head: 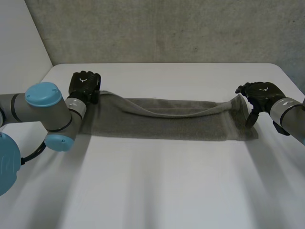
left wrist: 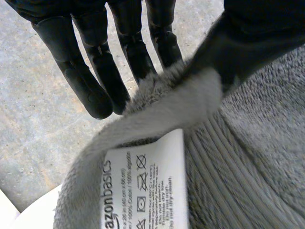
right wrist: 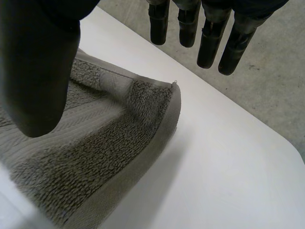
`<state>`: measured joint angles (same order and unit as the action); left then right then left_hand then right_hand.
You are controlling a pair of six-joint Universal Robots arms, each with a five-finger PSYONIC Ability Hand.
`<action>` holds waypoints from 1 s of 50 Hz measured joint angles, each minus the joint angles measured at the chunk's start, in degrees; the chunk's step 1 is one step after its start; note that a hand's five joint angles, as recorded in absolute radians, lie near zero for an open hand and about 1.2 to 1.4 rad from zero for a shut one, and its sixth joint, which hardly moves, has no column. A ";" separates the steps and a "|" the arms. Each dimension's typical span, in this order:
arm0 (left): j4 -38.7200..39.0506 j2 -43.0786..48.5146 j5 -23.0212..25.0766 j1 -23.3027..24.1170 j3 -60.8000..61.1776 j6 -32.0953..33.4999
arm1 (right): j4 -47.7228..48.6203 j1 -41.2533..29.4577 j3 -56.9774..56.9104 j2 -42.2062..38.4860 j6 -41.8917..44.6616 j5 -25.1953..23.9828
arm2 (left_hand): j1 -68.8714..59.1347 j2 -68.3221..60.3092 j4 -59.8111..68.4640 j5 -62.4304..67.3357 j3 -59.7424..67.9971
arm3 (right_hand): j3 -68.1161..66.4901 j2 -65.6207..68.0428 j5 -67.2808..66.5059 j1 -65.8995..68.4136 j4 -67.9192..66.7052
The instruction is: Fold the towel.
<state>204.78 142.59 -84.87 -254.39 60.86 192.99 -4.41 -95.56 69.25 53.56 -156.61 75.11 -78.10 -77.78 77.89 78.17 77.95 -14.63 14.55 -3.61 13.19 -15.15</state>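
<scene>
Pinching the towel's (head: 162, 121) far corner, the left hand (head: 85, 85) is set; the right hand (head: 259, 93), splayed and holding nothing, has just let go.

The head view looks down from behind, between the arms (head: 43, 109), over the whole table (head: 157, 191). The wrist views look along the left hand (left wrist: 95, 71) and right hand (right wrist: 209, 43), very near (a label (left wrist: 143, 191) reads clearly), each at one end of the towel (head: 162, 119), which all three share.
</scene>
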 measured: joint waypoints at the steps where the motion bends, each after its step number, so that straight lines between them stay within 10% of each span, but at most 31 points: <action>1: -0.18 0.20 -0.05 -0.02 -0.34 0.43 | -0.02 0.13 0.66 0.63 0.05 -0.22 | 6.40 6.29 -7.05 -6.93 -6.42 | 0.00 0.00 0.00 0.00 0.00; 9: -1.64 0.87 -0.37 -0.05 -1.24 5.46 | -1.63 0.49 2.65 2.29 1.38 -2.67 | 61.83 61.83 -62.33 -63.64 -62.68 | 0.00 0.00 0.00 0.00 0.00; 31: -2.14 -11.78 0.29 0.02 12.34 8.60 | -10.43 -2.23 -2.54 -2.34 3.83 -8.71 | 62.02 62.58 -62.40 -64.23 -63.22 | 0.00 0.00 -0.01 0.18 0.00; 50: -2.58 -24.70 4.64 -1.61 31.45 5.58 | -7.90 -2.98 2.94 -1.87 7.34 -3.17 | 62.02 62.60 -62.40 -64.41 -63.26 | -10.46 10.03 -12.62 11.94 -10.27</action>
<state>202.20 117.89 -80.23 -256.00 92.31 198.58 -12.31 -98.54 72.19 51.69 -149.27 71.94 -16.07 -15.18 15.49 13.77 14.69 -25.09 24.58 -16.23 25.14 -25.42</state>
